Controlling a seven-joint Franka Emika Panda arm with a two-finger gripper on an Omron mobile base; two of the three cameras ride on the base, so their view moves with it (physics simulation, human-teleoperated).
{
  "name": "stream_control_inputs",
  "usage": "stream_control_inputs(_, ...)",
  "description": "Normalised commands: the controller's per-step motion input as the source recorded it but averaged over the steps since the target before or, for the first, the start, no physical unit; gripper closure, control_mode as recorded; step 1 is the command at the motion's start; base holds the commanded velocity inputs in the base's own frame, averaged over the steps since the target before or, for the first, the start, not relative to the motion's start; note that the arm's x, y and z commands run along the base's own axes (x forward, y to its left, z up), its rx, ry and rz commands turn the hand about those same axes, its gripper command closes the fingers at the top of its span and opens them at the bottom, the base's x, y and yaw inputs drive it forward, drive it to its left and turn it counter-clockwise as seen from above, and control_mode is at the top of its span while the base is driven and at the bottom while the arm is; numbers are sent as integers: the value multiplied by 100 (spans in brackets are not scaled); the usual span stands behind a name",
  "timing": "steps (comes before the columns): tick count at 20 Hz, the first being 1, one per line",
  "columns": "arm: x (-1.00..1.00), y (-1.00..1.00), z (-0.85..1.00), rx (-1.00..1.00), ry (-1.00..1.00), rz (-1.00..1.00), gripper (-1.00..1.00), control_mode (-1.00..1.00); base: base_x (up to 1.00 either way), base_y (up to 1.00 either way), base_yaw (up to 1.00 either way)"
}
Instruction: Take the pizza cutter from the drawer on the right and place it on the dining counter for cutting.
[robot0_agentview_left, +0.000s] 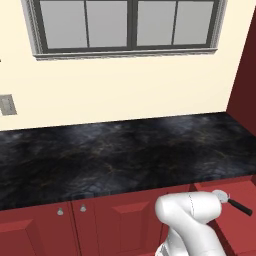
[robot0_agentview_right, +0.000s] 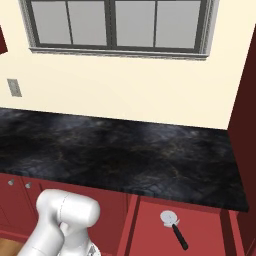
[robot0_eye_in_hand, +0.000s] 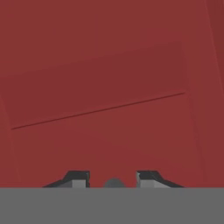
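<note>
In the left base view, a black marbled worktop (robot0_agentview_left: 125, 150) was seen running beneath a window (robot0_agentview_left: 127, 25), with red cabinet doors (robot0_agentview_left: 125, 220) below it. At the lower right, the drawer (robot0_agentview_left: 235, 192) stood pulled open, and the pizza cutter (robot0_agentview_left: 230, 199) lay inside it, silver wheel toward the left and dark handle pointing right. The white arm (robot0_agentview_left: 192, 220) was bent low in front of the cabinets.

In the right base view, the same open drawer (robot0_agentview_right: 200, 232) was shown from above, the pizza cutter (robot0_agentview_right: 174, 227) resting on its red floor, handle angled down and to the right. The arm (robot0_agentview_right: 65, 220) was folded at the lower left, well apart from the cutter.

In the hand view, the gripper (robot0_eye_in_hand: 113, 179) was held close against a red panelled cabinet front (robot0_eye_in_hand: 100, 87), its fingertips (robot0_eye_in_hand: 78, 178) standing wide apart, holding nothing.

The drawer-opening step was judged done or nearly so, with the pick not yet begun. The next move was judged to call for lifting the hand over the drawer, and lowering the parted fingers onto the cutter's handle.
</note>
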Motion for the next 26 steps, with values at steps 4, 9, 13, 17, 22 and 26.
stream_control_inputs(4,-4,0,0,0,0,0,-100,-100,0,0,0)
stream_control_inputs(9,-58,-29,9,0,-1,0,-100,-100,0,0,0)
stream_control_inputs(13,-82,-35,54,0,0,0,-100,-100,0,0,0)
stream_control_inputs(17,-50,0,85,0,1,0,-100,-100,0,0,0)
stream_control_inputs(22,-28,0,99,0,5,0,-100,-100,0,0,0)
stream_control_inputs(26,-8,3,86,0,7,0,-100,-100,0,0,0)
